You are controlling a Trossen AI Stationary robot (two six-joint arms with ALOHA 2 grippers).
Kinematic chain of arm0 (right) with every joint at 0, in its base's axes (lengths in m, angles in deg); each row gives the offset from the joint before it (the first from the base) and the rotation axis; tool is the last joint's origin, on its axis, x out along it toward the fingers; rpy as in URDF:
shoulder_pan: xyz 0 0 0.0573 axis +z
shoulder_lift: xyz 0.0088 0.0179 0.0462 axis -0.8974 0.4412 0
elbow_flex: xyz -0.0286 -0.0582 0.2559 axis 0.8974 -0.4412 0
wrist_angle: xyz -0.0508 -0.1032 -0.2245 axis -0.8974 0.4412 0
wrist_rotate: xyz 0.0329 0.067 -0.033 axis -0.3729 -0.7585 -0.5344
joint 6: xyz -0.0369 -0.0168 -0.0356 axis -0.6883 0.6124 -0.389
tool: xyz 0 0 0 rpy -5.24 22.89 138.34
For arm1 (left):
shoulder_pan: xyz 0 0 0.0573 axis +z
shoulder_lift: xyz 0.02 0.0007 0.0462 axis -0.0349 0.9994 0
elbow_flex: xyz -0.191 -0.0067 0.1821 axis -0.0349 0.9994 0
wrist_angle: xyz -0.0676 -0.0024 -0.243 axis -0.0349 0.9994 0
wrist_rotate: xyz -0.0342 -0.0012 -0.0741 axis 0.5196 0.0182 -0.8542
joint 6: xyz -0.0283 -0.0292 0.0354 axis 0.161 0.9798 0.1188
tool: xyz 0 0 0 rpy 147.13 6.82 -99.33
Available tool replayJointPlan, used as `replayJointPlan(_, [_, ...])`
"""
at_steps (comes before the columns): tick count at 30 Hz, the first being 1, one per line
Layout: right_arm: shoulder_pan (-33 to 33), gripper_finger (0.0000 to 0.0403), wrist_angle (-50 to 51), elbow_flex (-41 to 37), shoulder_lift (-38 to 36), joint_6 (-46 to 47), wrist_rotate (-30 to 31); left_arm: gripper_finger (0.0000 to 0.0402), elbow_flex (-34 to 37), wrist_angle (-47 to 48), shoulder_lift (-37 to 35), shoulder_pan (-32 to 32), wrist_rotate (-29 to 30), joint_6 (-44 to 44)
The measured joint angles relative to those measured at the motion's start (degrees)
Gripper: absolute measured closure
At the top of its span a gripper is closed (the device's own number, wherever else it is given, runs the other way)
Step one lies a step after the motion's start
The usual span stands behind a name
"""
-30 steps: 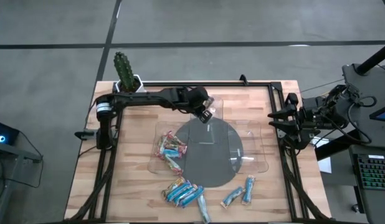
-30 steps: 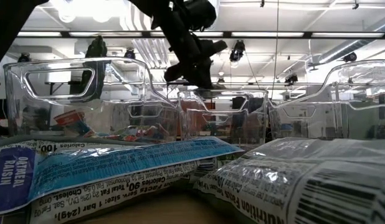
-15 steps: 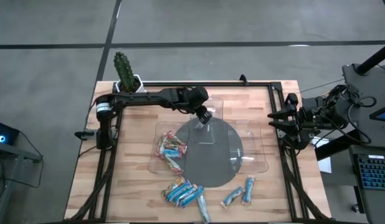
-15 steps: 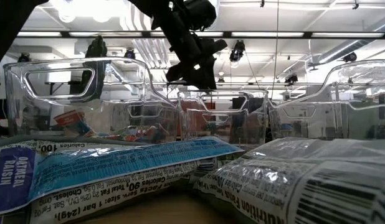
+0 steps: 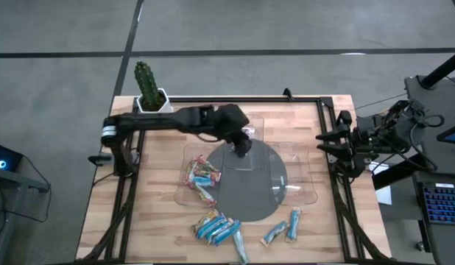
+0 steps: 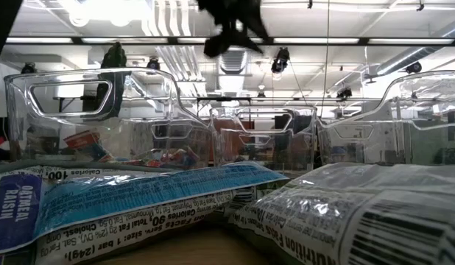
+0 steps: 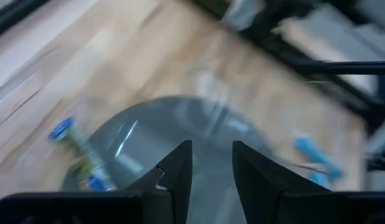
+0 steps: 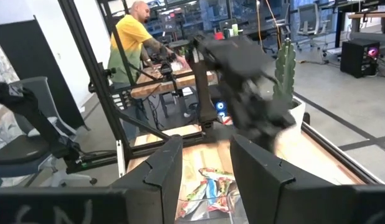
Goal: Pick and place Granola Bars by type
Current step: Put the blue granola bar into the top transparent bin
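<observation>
- Two arms, high view: the left gripper [image 5: 243, 145] hangs over the far edge of the grey round mat [image 5: 251, 180], on which the clear plastic trays [image 5: 301, 193] stand; the right gripper [image 5: 323, 140] waits at the table's right edge, clear of the wooden table [image 5: 155, 213]. Granola Bars lie in three lots: a multicoloured heap [image 5: 200, 179] inside the left tray, a single bar in the far tray, and loose blue bars [image 5: 217, 228] on bare wood at the near edge, with two more [image 5: 283, 227] just right of them. A potted cactus [image 5: 148, 87] stands at the far left corner.
- Low view: the left gripper shows only at the top edge, above the tray rims; printed bar wrappers [image 6: 124, 202] fill the foreground.
- Left wrist view: fingers [image 7: 177, 171] stand parted with nothing between them, above the mat; two blue bars lie on wood beyond.
- Right wrist view: fingers [image 8: 164, 165] parted, holding nothing; a person [image 8: 131, 46] stands at a bench beyond the table.
</observation>
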Motion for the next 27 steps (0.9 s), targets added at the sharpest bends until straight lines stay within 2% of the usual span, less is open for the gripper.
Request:
replayJointPlan(5, [0.0, 0.0275, 0.64, 0.0, 0.22, 0.26, 0.01, 0.0305, -1.33, -0.85, -5.75, -8.12, 0.04, -1.93])
replayJointPlan(11, [0.0, 0.0275, 0.61, 0.0, 0.36, 0.48, 0.0, 0.0305, -1.24, -0.5, -9.08, -19.12, 0.54, 6.32])
replayJointPlan(18, [0.0, 0.0275, 0.61, 0.0, 0.81, 0.48, 0.02, 0.0305, -1.15, -0.41, -6.13, -30.48, 3.69, 13.22])
replayJointPlan(27, [0.0, 0.0275, 0.58, 0.0, 0.81, 0.48, 0.02, 0.0305, -1.15, 1.35, -0.41, -36.4, 4.1, 24.36])
